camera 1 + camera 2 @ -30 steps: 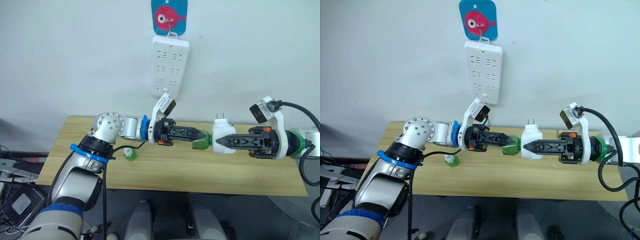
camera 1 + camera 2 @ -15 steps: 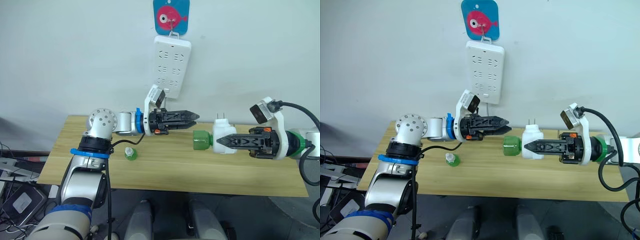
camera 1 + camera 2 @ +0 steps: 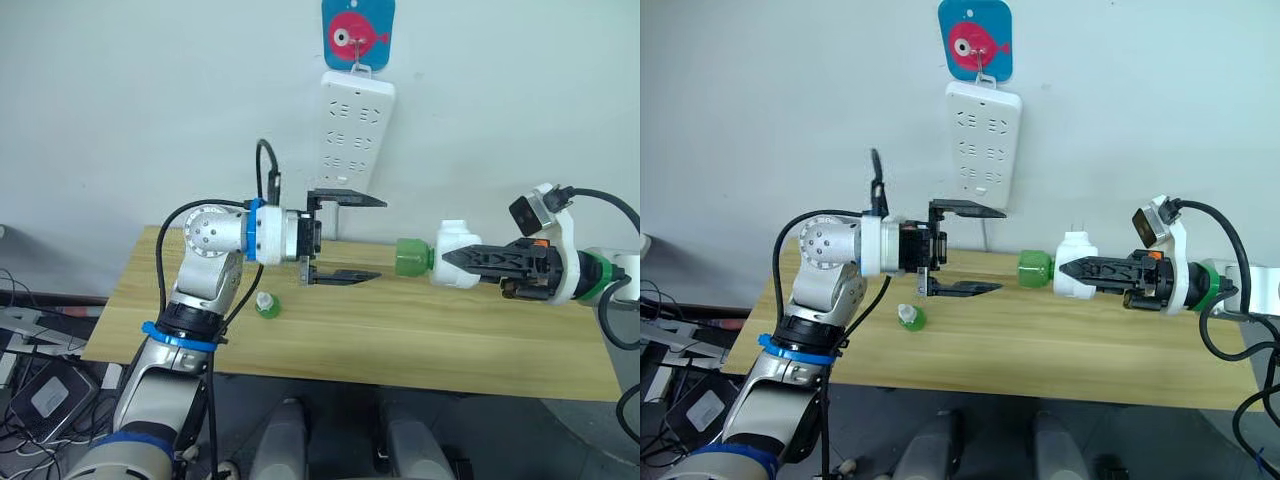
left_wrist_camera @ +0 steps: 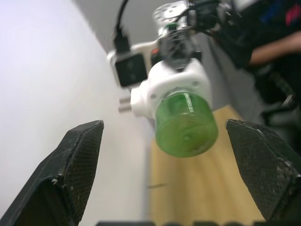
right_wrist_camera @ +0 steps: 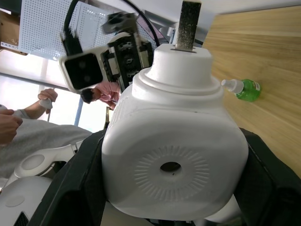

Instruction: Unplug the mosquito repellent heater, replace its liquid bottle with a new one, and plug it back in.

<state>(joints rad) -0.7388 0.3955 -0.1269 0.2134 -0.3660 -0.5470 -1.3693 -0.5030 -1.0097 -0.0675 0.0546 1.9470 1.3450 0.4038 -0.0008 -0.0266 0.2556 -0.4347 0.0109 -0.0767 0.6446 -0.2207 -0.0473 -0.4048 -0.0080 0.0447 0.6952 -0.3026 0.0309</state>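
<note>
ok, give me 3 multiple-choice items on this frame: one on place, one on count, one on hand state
1. Where is the small green bottle with the white cap?
A. lying on the wooden table
B. in the left hand
C. hanging on the white power strip

2. How many green bottles are in view?
A. one
B. two
C. three

3. How does the left hand stand?
A. shut on the bottle
B. open, holding nothing
C. shut on the strip

Key: 1 A, it rests on the wooden table beside the left arm. 2 B, one on the table, one green bottle fitted in the white rounded plastic heater that the right hand grips. 3 B, its fingers are spread wide, apart from the heater's bottle.
</note>
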